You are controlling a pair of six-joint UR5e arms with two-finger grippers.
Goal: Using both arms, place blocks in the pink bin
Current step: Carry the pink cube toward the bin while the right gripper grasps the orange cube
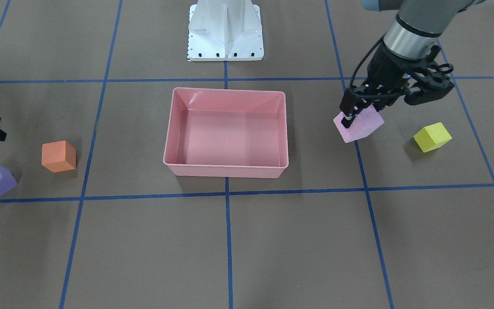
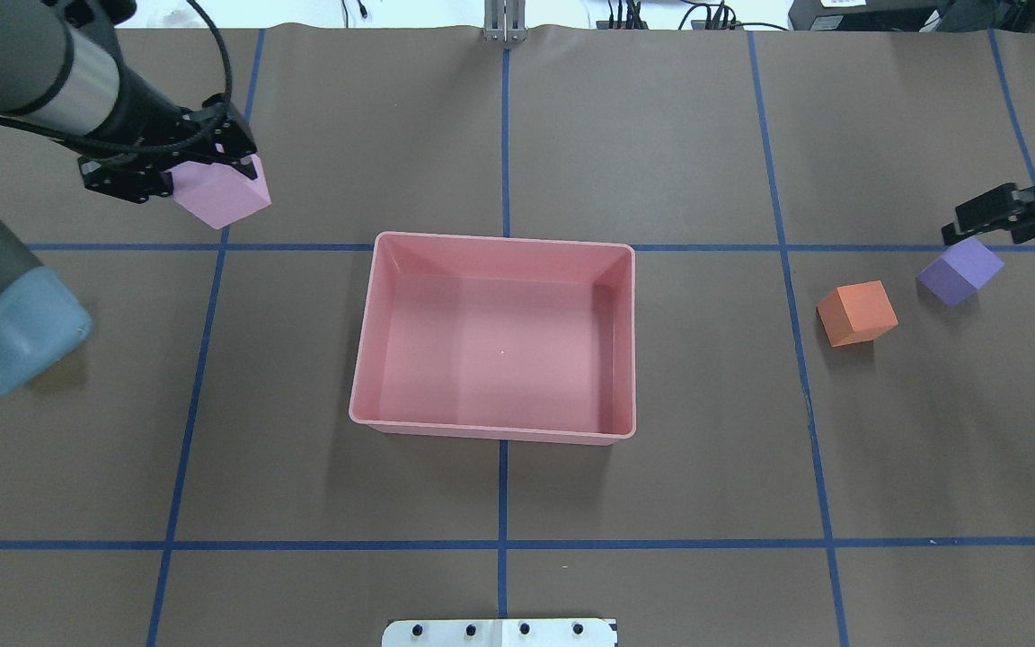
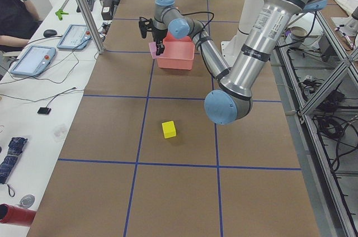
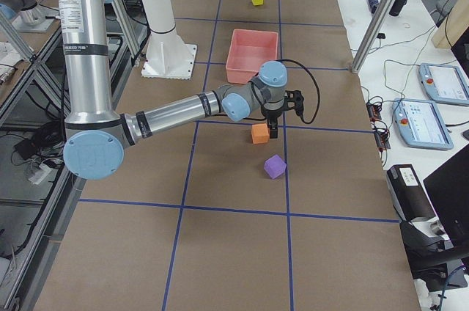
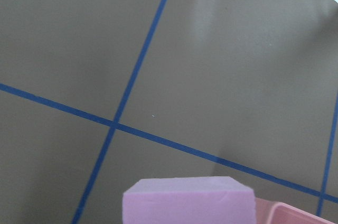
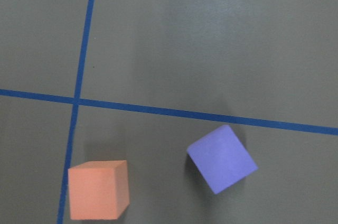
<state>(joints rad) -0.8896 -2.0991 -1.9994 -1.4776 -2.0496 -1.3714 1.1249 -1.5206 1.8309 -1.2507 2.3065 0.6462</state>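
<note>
My left gripper [image 2: 212, 175] is shut on the pale pink block [image 2: 221, 199] and holds it above the table, off the pink bin's [image 2: 499, 241] far left corner. The block fills the bottom of the left wrist view [image 5: 185, 203]. The bin holds nothing. The yellow block [image 1: 432, 136] lies on the table beside the left gripper [image 1: 354, 116]. My right gripper [image 2: 976, 220] is open and holds nothing, just beyond the purple block [image 2: 959, 270]. The orange block [image 2: 856, 313] lies between the purple one and the bin. Both show in the right wrist view, orange [image 6: 98, 189] and purple [image 6: 222, 158].
The white pedestal base [image 1: 225, 34] stands behind the bin on the robot's side. Blue tape lines divide the brown table cover. An operator's bench with tablets [image 3: 33, 58] runs along the far table edge.
</note>
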